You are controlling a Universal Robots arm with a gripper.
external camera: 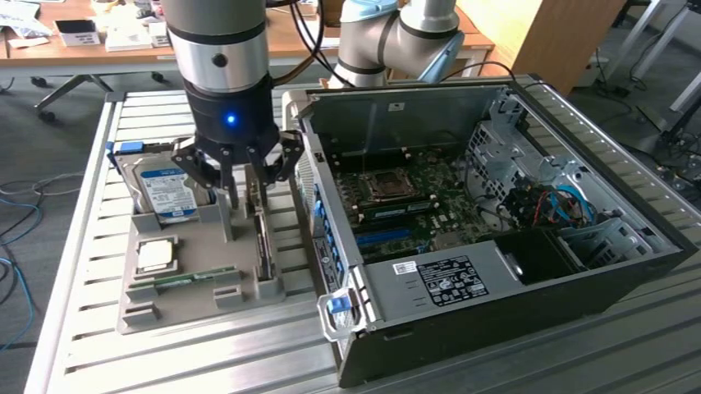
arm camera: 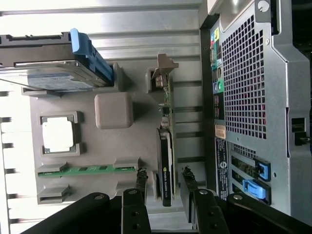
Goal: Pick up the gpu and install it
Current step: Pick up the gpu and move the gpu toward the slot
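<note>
The gpu (external camera: 264, 240) stands on its long edge in a slot of the grey holder tray (external camera: 186, 310), its green board and dark face seen edge-on in the wrist view (arm camera: 166, 146). My gripper (external camera: 243, 195) hangs right above it, open, with one finger on each side of the card and neither touching it. In the wrist view the gripper (arm camera: 164, 174) straddles the card's near end, and its fingertips (arm camera: 141, 176) stand clear of the board.
The tray (arm camera: 100, 153) also holds a silver hard drive (external camera: 164, 193), a processor chip (external camera: 157, 254) and a narrow green memory stick (external camera: 192, 277). The open computer case (external camera: 493, 205) with its motherboard (external camera: 405, 205) lies close beside the tray on the slatted metal table (external camera: 219, 361).
</note>
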